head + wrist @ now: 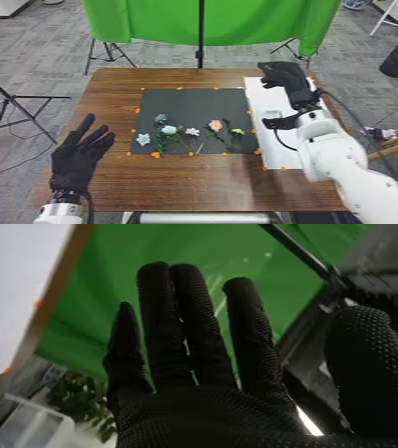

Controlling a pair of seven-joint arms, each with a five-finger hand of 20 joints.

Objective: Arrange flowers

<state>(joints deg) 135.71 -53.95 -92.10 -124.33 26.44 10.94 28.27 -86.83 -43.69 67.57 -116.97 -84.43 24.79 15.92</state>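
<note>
At the near left of the brown wooden table [187, 185], the robot's black-gloved left hand [75, 157] is open, empty. Beyond, small thin-stemmed flowers [169, 129] in white, pink and yellow lie on a flat dark mat [178, 102]; probably light, supple and easily crushed, they want a gentle pinch just under the petals [215, 125]. Farther off, over a white sheet [280, 157], the black-gloved right hand [282, 77] grasps nothing, fingers [158, 324] extended.
</note>
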